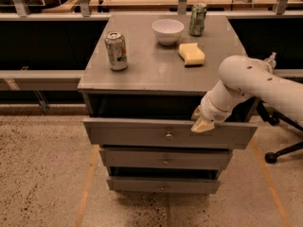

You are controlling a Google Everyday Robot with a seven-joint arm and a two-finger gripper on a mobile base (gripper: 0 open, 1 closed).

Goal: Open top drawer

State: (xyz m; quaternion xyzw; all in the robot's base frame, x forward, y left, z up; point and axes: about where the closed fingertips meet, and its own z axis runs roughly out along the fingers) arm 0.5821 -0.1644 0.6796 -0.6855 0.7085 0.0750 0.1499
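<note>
The top drawer (137, 134) is the widest grey front of the grey cabinet, with a small round metal knob (168, 136) at its centre. It stands pulled out a little, with a dark gap showing under the tabletop. My gripper (201, 122), tan-tipped on a white arm coming in from the right, sits at the top edge of the drawer front, right of the knob. Its tip rests against or over that edge.
On the cabinet top (147, 70) stand a silver soda can (116, 50), a white bowl (167, 30), a green can (197, 19) and a yellow sponge (191, 54). Two narrower drawers (164, 160) lie below. An office chair base (279, 152) is at the right.
</note>
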